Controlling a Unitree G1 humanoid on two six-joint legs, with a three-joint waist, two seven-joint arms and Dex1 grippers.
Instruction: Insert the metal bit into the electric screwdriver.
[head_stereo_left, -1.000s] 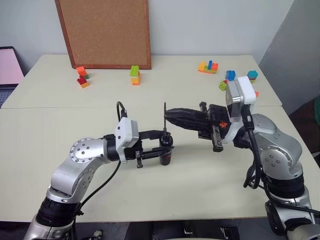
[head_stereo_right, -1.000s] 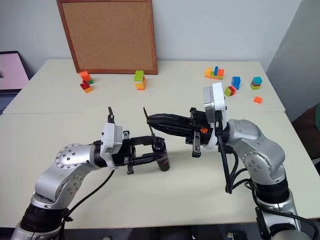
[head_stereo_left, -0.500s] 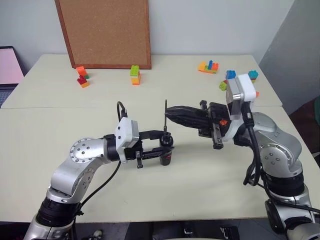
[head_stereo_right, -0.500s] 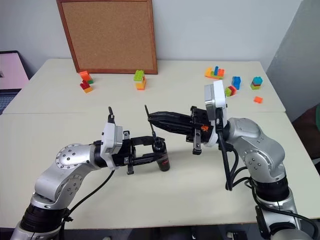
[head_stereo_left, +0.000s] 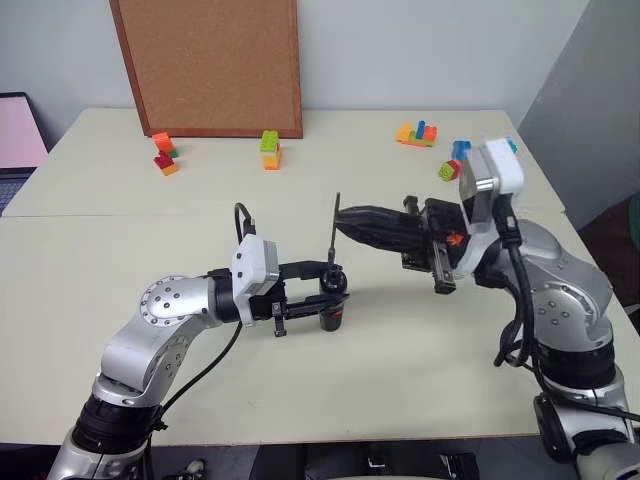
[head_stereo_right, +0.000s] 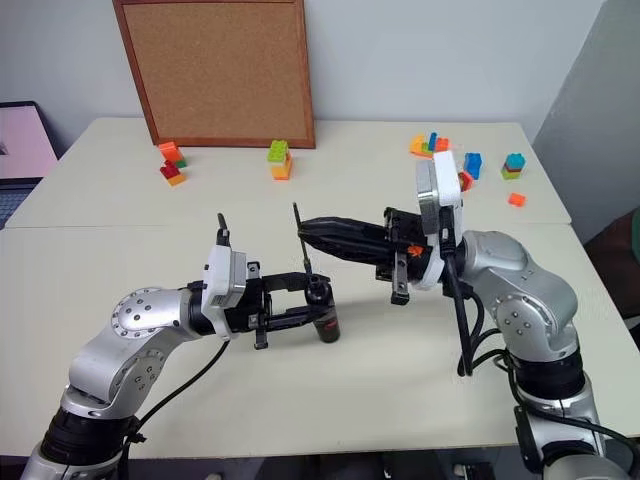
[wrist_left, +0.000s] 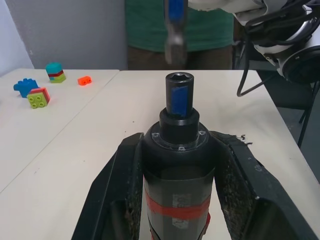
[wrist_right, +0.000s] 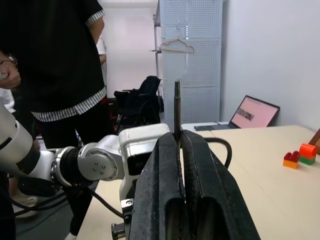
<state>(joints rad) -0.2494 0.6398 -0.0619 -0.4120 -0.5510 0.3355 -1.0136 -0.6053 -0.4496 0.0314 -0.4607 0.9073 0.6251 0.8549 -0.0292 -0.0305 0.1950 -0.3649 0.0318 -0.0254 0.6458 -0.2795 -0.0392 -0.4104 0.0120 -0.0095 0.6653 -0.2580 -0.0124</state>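
- Pale surface (head_stereo_left: 400, 380), corkboard (head_stereo_left: 210, 65) at the wall behind, toy blocks (head_stereo_left: 270, 150) at the far edge.
- Left pincer (head_stereo_left: 322, 297) clenched on the screwdriver (head_stereo_left: 331, 303), upright, socket up.
- Right pincer (head_stereo_left: 345, 221) clamped on the bit (head_stereo_left: 334, 228), held upright just above the screwdriver.

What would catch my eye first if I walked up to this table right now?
Two metal arms meet mid-table. The left tool holds the electric screwdriver upright, and the right tool pinches the metal bit just above its socket. Bright toy blocks and a corkboard sit behind.
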